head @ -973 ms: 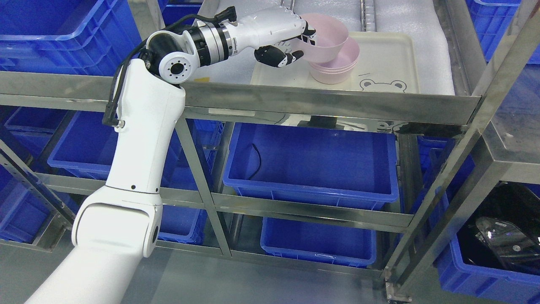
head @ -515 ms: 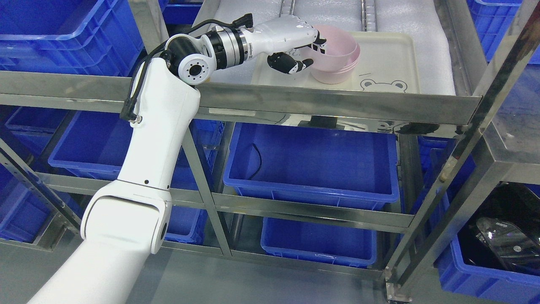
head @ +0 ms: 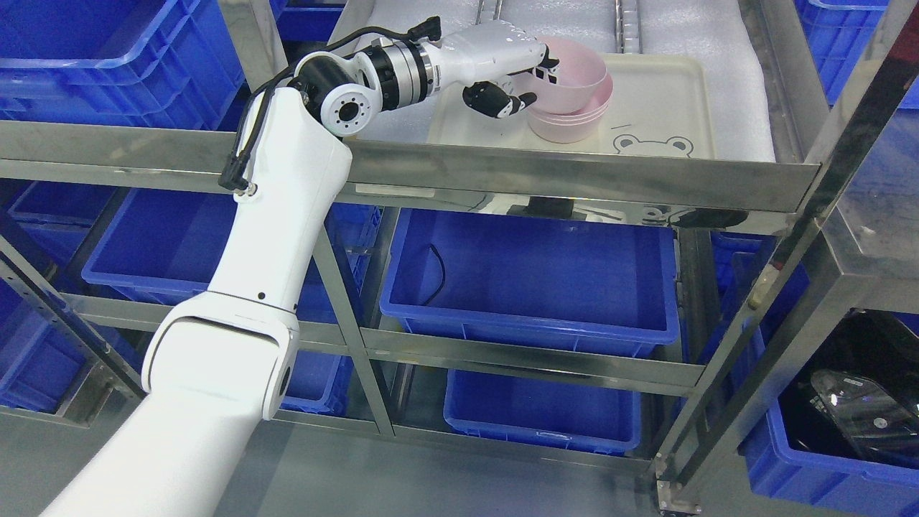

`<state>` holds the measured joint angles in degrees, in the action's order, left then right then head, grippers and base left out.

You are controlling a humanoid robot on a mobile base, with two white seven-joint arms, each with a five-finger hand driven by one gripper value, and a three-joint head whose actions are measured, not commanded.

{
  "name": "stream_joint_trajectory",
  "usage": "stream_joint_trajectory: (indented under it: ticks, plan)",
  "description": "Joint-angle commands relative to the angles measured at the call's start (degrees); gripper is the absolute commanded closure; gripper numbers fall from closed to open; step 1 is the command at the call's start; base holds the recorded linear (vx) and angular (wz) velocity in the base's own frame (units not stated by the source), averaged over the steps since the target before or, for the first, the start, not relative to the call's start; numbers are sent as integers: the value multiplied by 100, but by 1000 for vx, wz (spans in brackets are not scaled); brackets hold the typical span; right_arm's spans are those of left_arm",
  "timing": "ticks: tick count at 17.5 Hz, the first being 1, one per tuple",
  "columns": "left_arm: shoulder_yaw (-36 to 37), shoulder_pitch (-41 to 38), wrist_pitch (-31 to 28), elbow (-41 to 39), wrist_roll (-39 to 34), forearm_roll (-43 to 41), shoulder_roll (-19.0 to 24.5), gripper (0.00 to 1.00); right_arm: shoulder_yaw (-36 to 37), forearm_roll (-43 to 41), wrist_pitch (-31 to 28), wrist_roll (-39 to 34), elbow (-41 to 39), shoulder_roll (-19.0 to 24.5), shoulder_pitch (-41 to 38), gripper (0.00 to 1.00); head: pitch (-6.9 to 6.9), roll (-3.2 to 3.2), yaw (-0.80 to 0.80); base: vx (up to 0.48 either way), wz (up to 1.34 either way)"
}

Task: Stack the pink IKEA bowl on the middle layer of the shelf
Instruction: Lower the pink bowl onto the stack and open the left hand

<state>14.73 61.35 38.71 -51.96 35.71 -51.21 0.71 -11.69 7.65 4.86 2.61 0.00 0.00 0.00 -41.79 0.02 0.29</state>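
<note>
A pink bowl [head: 578,72] sits tilted in the top of a stack of pink bowls [head: 567,123] on a cream tray [head: 668,100] with a bear face, on the steel shelf layer. My left hand [head: 528,82] reaches in from the left and is shut on the near left rim of the top bowl, thumb below the rim and fingers over it. The bowl's left edge is hidden behind the hand. My right arm does not show.
The shelf's front steel rail [head: 502,169] runs just below the tray, with a slanted upright [head: 811,215] on the right. White foam lining [head: 732,43] covers the shelf behind the tray. Blue bins [head: 531,280] fill the layers below and the sides.
My left hand has carried the pink bowl right and down onto the stack, where it now rests nested and slightly tilted. The forearm has swung further over the shelf.
</note>
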Motion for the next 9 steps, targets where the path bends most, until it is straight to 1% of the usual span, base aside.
stream_joint_trajectory:
  ticks: [1,6,7,8,9]
  plan:
    - [65,62,-12,546,-64,-82,29,94,0,-1,-2,3,-100,-100,-88,0,0,0,0,0,0]
    - [144,70,-3,731,-275,-82,29,91,0,-1,-2,3,-100,-100,-88,0,0,0,0,0,0]
    - [144,70,-3,731,-327,-82,29,89,0,-1,-2,3,-100,-100,-88,0,0,0,0,0,0]
    - [153,70,-3,731,-389,-82,29,85,0,-1,-2,3,-100,-100,-88,0,0,0,0,0,0]
    - [144,70,-3,731,-424,-82,29,60,0,8,-2,3,-100,-100,-88,0,0,0,0,0,0]
